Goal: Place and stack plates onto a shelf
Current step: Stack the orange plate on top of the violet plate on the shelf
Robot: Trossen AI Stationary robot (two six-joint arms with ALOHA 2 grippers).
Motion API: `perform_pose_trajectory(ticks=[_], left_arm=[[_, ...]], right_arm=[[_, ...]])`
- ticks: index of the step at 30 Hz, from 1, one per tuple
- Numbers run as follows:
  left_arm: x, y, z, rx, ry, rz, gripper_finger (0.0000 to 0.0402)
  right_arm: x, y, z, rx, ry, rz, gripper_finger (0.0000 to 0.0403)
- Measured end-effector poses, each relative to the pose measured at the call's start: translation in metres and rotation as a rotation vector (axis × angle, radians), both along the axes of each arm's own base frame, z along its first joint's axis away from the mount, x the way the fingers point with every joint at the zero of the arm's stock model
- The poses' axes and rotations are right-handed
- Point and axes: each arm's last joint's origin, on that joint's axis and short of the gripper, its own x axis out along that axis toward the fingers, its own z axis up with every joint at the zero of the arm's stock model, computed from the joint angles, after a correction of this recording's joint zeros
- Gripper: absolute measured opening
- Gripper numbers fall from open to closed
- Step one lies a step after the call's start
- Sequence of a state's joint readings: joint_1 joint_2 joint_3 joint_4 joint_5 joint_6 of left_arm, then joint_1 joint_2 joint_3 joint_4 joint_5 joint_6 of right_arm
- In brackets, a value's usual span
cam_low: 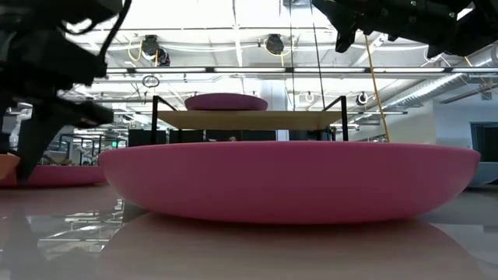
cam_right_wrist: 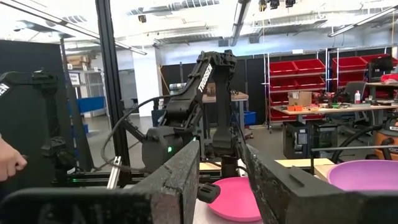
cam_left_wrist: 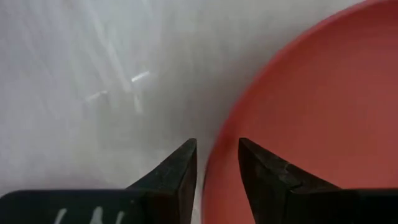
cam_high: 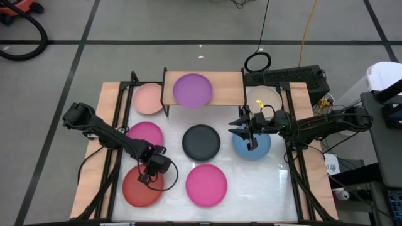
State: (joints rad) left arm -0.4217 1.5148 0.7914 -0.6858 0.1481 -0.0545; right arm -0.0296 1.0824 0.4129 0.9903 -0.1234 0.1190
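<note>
The light-wood shelf point(cam_high: 229, 81) stands at the table's far edge with the purple plate point(cam_high: 192, 90) on it. The other plates lie flat on the table: light pink point(cam_high: 149, 98), beige point(cam_high: 266, 98), magenta point(cam_high: 145, 134), black point(cam_high: 201, 142), blue point(cam_high: 259, 149), red point(cam_high: 135, 188) and hot pink point(cam_high: 206, 184). My left gripper point(cam_high: 149, 177) is low at the red plate's right edge and open. One finger is over the red plate point(cam_left_wrist: 323, 106) and one is outside it. My right gripper point(cam_high: 246, 133) is open and raised above the blue plate, holding nothing. My left gripper point(cam_left_wrist: 217, 146) comes from above, pointing down, with the red plate's rim point(cam_left_wrist: 214, 168) between its two fingers. The plate lies flat on the table. Whether the fingers touch the rim, I cannot tell.
Black frame posts point(cam_high: 119, 107) run along the table's left and right sides. Cables and a power strip point(cam_high: 295, 76) lie beyond the far right corner. A person's hand point(cam_right_wrist: 9, 162) shows beyond the table in the right wrist view. White tabletop point(cam_high: 257, 182) shows near the right front.
</note>
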Motion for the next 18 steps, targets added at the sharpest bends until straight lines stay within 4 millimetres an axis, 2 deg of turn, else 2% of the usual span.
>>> perform_pose_trajectory(ticks=[6,13,18], left_arm=[[0.0021,-0.0008,-0.0086,0.017,0.028,-0.009,0.0114],[0.0032,-0.0019,-0.0051,-0.056,0.033,-0.013,0.0021],[0.0034,0.002,-0.0009,-0.091,0.037,0.041,0.0009]], right_arm=[[0.0001,0.0,-0.0001,0.0,0.001,0.0,0.0114],[0.0001,-0.0001,-0.0001,0.0,0.001,-0.001,0.0114],[0.0,0.0,-0.0001,0.0,0.0,0.0,0.0114]])
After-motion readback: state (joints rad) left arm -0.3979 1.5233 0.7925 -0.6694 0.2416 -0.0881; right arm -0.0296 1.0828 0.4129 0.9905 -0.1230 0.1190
